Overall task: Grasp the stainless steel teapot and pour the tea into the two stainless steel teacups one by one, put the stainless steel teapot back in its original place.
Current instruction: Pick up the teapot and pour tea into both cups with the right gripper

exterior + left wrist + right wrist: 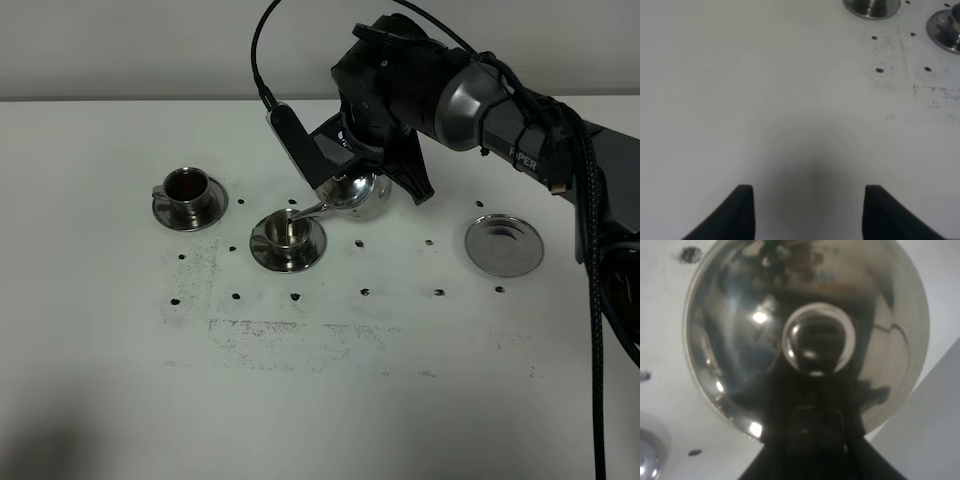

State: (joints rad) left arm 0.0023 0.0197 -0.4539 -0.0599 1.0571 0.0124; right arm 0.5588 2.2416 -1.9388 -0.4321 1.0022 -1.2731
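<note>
Two jaws of the left gripper (807,202), spread apart, hanging over bare bench (320,400). One near teacup (290,233), mid-bench. One round steel plate (503,245), at its 3 o'clock, well apart, flat on the bench. One far teacup (188,192), at 10 o'clock of the near teacup, holding dark tea (187,184). One stainless steel teapot (355,192), at 1 o'clock, raised off the bench, tilted, spout over the near teacup, pinched by jaws of the right gripper (350,165)
</note>
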